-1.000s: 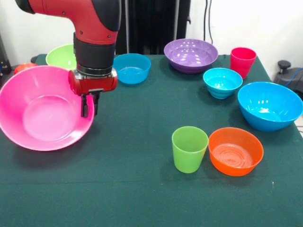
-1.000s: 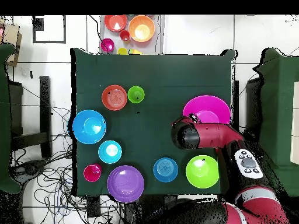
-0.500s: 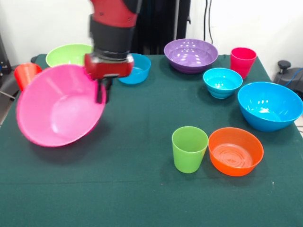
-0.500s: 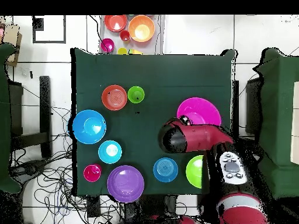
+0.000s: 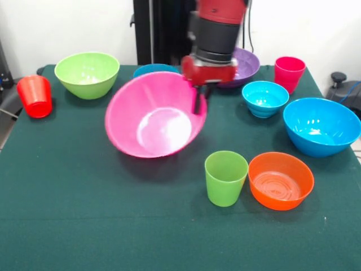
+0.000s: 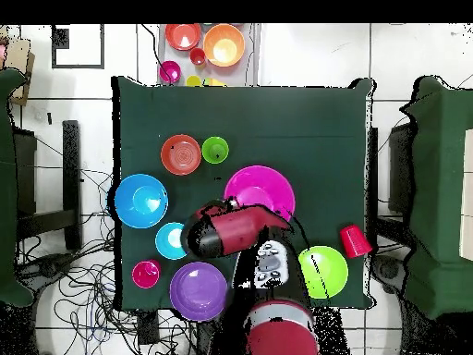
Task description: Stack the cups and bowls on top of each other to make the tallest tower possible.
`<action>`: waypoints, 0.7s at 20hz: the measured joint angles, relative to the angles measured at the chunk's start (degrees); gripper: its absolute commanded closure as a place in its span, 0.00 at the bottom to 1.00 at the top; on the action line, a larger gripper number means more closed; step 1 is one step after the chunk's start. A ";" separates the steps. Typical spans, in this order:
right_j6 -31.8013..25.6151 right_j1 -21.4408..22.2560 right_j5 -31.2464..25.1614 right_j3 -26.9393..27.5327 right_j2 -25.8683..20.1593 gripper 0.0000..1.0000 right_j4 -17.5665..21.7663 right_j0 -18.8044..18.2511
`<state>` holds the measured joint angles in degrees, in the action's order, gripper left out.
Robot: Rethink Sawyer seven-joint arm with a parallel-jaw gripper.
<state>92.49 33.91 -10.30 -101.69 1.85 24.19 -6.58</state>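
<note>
At table centre: we see the hot pink bowl (image 5: 155,116) raised and tilted, its mouth turned toward the camera, its shadow on the green cloth (image 5: 84,220) below.
Gripper (image 5: 198,103): we find it clamped on the pink bowl's right rim, one finger inside the wall, the red arm (image 5: 217,34) coming down from above.
Behind the pink bowl: a small cyan bowl (image 5: 151,69) peeps over its rim; the purple bowl (image 5: 245,65) is partly hidden by the arm.
Left edge: the red-orange cup (image 5: 35,96) lies on its side close to the table's border, the lime green bowl (image 5: 87,73) just beside it.
Right edge: the large blue bowl (image 5: 321,125) sits nearly at the border; the second cyan bowl (image 5: 265,97) and crimson cup (image 5: 289,72) are behind it.
Front right: the lime green cup (image 5: 225,178) is touching or nearly touching the orange bowl (image 5: 280,180).
Open room: we note bare cloth across the whole front left and the front strip.
Tower: nothing is stacked; every piece lies apart.
Overhead: the pink bowl (image 6: 260,190) lies mid-table, clear of the cloth's edges.
</note>
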 measured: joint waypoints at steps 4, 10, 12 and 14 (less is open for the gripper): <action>6.29 -1.54 2.86 -0.03 1.39 1.00 -1.24 4.30; 9.37 -2.48 4.25 0.10 2.07 1.00 -1.22 4.85; 9.41 -2.58 4.26 0.18 2.17 0.00 -1.24 4.87; 9.42 -2.64 4.25 0.18 2.18 0.00 -1.24 4.85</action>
<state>101.90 31.27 -6.05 -101.51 4.03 22.95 -1.73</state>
